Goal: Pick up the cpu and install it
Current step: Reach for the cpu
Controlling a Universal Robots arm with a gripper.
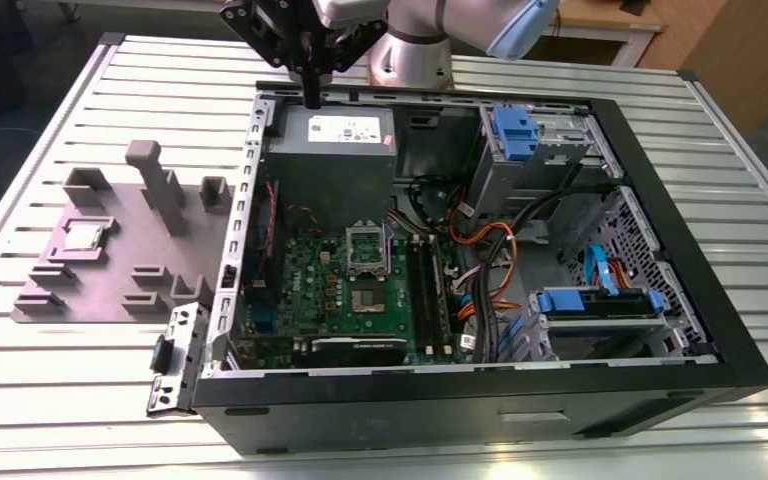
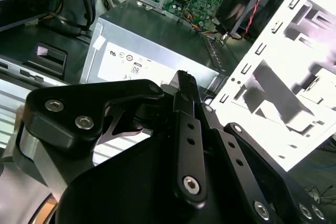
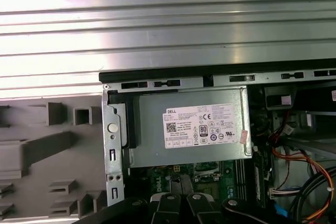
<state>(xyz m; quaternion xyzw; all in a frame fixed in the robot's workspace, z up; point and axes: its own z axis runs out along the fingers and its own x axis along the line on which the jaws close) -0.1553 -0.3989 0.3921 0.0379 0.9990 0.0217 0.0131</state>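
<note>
Computer case [image 1: 491,405]: lies open on the slatted metal tabletop [image 1: 64,385]. It holds a gray power supply [image 1: 331,170], a green motherboard [image 1: 337,295] with a silver socket frame [image 1: 367,250], blue drive brackets [image 1: 511,130] and orange cables [image 1: 484,240].
Gray tray [image 1: 111,295]: on the tabletop, at the exterior view's left of the case, with raised blocks and recesses.
Cpu [image 1: 84,237]: flat in a square recess of the gray tray, outside the case, well apart from the fingers.
Label [image 3: 205,125]: white sticker on the power supply, with small black print and round marks.
Fingers [image 2: 187,124]: pressed together, gripping nothing, above the power supply near the case's rim.
</note>
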